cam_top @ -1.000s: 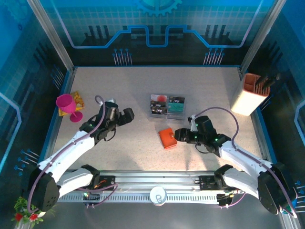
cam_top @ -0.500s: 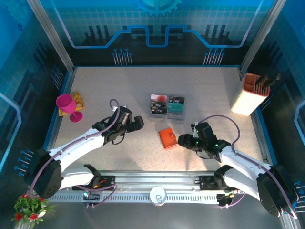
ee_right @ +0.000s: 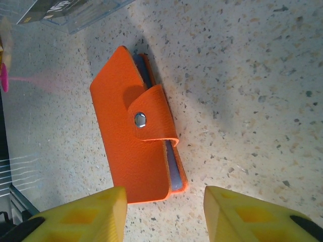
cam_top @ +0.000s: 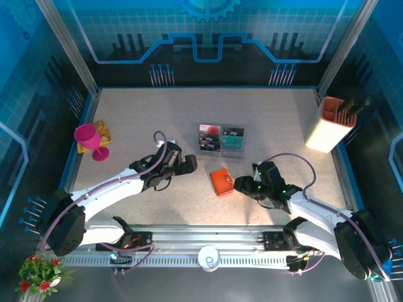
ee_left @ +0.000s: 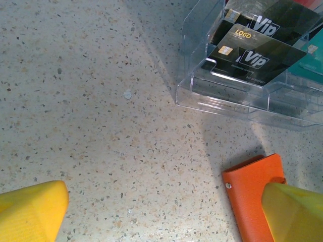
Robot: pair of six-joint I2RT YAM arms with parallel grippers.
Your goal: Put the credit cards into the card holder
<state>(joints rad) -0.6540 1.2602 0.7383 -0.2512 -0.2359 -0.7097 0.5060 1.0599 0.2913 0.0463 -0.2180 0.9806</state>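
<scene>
The card holder (cam_top: pixel 221 182) is an orange wallet lying flat on the speckled table, its snap tab fastened (ee_right: pixel 133 146). The credit cards (cam_top: pixel 217 139) lie in a clear plastic tray (cam_top: pixel 242 151) behind it; black "Vip" cards (ee_left: pixel 255 55) and a teal one show. My right gripper (cam_top: pixel 242 184) is just right of the holder, open at a moderate width (ee_right: pixel 164 214), with the holder's near edge just ahead of the gap and nothing gripped. My left gripper (cam_top: pixel 187 165) hovers left of the holder, wide open (ee_left: pixel 161 217). Its right finger (ee_left: pixel 292 212) covers part of the holder (ee_left: pixel 252 196).
A pink goblet (cam_top: pixel 88 139) and a yellow item (cam_top: pixel 102 132) stand at the far left. A white-and-orange box of tools (cam_top: pixel 332 123) is at the right edge. A white cup (cam_top: pixel 208 257) sits on the front rail.
My left arm has swung right, toward the card holder. My right gripper has narrowed its jaws and shifted slightly to the front and down beside the holder.
</scene>
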